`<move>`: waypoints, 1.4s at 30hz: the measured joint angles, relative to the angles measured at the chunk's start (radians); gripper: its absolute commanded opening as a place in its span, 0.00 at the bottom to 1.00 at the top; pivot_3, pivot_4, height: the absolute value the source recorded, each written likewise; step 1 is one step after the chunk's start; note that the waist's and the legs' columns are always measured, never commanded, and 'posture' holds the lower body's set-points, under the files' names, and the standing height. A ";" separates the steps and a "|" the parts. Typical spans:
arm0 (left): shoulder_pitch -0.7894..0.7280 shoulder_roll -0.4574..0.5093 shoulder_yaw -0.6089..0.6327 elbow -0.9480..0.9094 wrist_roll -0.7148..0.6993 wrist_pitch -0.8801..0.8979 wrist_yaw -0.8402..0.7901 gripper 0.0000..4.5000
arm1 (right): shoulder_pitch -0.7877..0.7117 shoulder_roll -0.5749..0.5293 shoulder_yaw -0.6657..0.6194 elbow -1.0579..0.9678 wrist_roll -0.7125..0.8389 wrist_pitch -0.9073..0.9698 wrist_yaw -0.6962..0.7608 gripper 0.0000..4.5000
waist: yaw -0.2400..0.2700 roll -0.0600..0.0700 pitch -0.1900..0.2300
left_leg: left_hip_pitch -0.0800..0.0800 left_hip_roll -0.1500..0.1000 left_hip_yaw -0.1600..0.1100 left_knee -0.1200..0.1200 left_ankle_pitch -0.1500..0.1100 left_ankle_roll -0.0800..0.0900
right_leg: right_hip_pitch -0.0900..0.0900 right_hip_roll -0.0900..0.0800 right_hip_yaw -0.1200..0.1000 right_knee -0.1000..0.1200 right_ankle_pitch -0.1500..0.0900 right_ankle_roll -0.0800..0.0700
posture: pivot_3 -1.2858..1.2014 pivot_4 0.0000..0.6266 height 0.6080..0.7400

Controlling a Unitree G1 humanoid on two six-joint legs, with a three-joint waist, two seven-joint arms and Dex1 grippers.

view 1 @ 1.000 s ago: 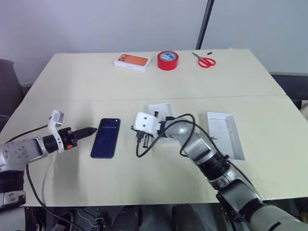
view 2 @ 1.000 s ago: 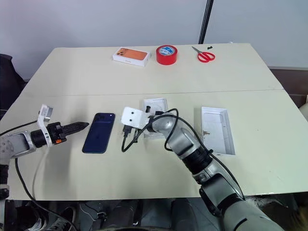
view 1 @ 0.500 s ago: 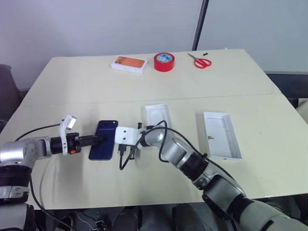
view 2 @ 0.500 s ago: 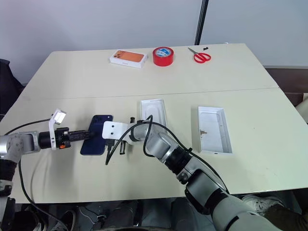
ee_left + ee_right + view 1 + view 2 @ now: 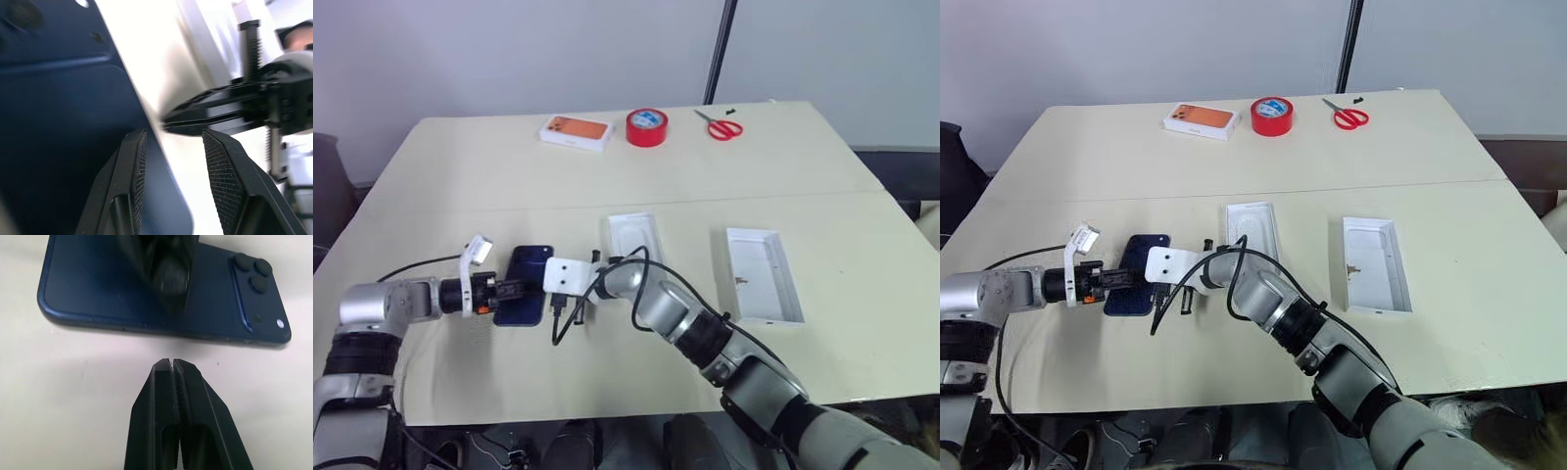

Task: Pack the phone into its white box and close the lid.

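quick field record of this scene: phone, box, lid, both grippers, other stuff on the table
phone: flat on table, back up
white box: open, empty, right of phone
lid: lying open side up, further right
left gripper: open, fingers over phone's edge
right gripper: shut, tips on table beside phone
far edge: orange-topped box, red tape roll, scissors

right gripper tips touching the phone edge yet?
Apart. In the right wrist view the right gripper, fingers shut, stops short of the phone; a strip of bare table shows between its tips and the phone's near edge.
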State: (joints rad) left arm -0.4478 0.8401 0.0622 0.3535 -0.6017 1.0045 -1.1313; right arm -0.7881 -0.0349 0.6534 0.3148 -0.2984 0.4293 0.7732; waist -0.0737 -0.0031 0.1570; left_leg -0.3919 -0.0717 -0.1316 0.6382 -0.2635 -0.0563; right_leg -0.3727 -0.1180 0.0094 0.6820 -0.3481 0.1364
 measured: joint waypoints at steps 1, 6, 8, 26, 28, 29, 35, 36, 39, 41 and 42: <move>0.001 0.023 0.000 0.013 0.008 -0.014 -0.002 0.43 | 0.000 -0.003 0.000 -0.002 0.000 0.000 0.000 0.03 | 0.000 0.000 0.000 | 0.000 0.000 0.000 -0.001 0.000 0.000 | -0.001 0.000 0.000 0.000 0.000 0.000 | 0.52 0.24 1.00; 0.001 0.069 0.009 0.078 0.050 -0.084 -0.012 0.43 | 0.001 -0.004 0.000 -0.008 0.000 0.000 -0.001 0.03 | 0.004 0.000 0.000 | 0.002 0.000 0.000 -0.003 0.001 -0.001 | 0.000 0.000 0.001 0.000 0.000 0.000 | 0.52 0.24 1.00; 0.005 0.074 -0.002 0.117 0.081 -0.107 -0.016 0.43 | 0.002 -0.002 0.000 -0.008 0.000 -0.001 -0.002 0.03 | 0.003 0.000 0.000 | 0.001 0.000 0.001 -0.004 0.001 -0.001 | -0.001 0.000 0.001 0.000 0.000 0.000 | 0.52 0.24 1.00; 0.009 -0.031 0.029 0.115 0.089 -0.047 -0.082 0.43 | 0.005 -0.014 -0.010 -0.004 -0.002 -0.007 0.001 0.03 | 0.013 0.003 -0.004 | 0.002 -0.001 0.000 -0.005 0.001 -0.001 | 0.000 -0.001 0.002 0.000 0.000 0.000 | 0.52 0.24 1.00; 0.012 -0.053 0.046 0.104 0.087 -0.037 -0.062 0.43 | 0.007 -0.020 -0.013 -0.006 -0.002 -0.002 0.005 0.03 | 0.020 0.005 -0.006 | 0.003 -0.001 -0.001 -0.005 0.001 -0.001 | 0.001 -0.001 0.002 0.000 0.000 0.000 | 0.52 0.24 1.00; 0.011 -0.062 0.055 0.099 0.084 -0.030 -0.053 0.43 | 0.007 -0.023 -0.014 -0.007 -0.002 -0.001 0.006 0.03 | 0.024 0.006 -0.007 | 0.003 -0.001 -0.001 -0.005 0.001 -0.001 | 0.001 -0.001 0.003 0.000 0.000 0.000 | 0.52 0.24 1.00; 0.010 -0.092 0.083 0.075 0.078 0.009 -0.017 0.43 | 0.012 -0.030 -0.019 -0.014 -0.005 0.004 0.014 0.03 | 0.032 0.006 -0.010 | 0.003 -0.002 -0.001 -0.004 0.001 -0.001 | 0.002 -0.001 0.003 0.000 0.000 0.000 | 0.52 0.24 1.00; 0.009 -0.099 0.092 0.075 0.078 0.019 -0.011 0.43 | 0.012 -0.031 -0.021 -0.014 -0.006 0.004 0.015 0.03 | 0.033 0.007 -0.010 | 0.003 -0.002 -0.001 -0.004 0.001 0.000 | 0.002 -0.001 0.003 0.000 0.000 0.000 | 0.52 0.24 1.00; 0.001 -0.114 0.100 0.070 0.075 0.050 0.001 0.43 | 0.012 -0.035 -0.023 -0.015 -0.011 0.003 0.018 0.03 | 0.035 0.007 -0.010 | 0.003 -0.003 -0.002 -0.004 0.001 0.000 | 0.002 -0.001 0.003 0.000 0.000 0.000 | 0.52 0.24 1.00; 0.000 -0.154 0.099 0.052 0.049 0.088 -0.003 0.43 | 0.012 -0.033 -0.021 -0.015 -0.012 0.002 0.017 0.03 | 0.035 0.007 -0.011 | 0.003 -0.003 -0.002 -0.004 0.001 0.000 | 0.003 -0.001 0.003 0.000 0.000 0.000 | 0.52 0.24 1.00; 0.002 -0.163 0.098 0.043 0.039 0.103 -0.009 0.43 | 0.012 -0.032 -0.020 -0.015 -0.012 0.002 0.017 0.03 | 0.033 0.006 -0.011 | 0.003 -0.003 -0.002 -0.004 0.001 0.000 | 0.002 -0.001 0.004 0.000 0.000 0.000 | 0.52 0.24 1.00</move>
State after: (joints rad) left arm -0.4455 0.6771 0.1598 0.3964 -0.5622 1.1072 -1.1407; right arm -0.7761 -0.0667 0.6330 0.3002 -0.3108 0.4313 0.7903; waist -0.0407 0.0032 0.1462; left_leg -0.3891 -0.0746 -0.1337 0.6344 -0.2629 -0.0565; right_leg -0.3702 -0.1190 0.0129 0.6815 -0.3482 0.1363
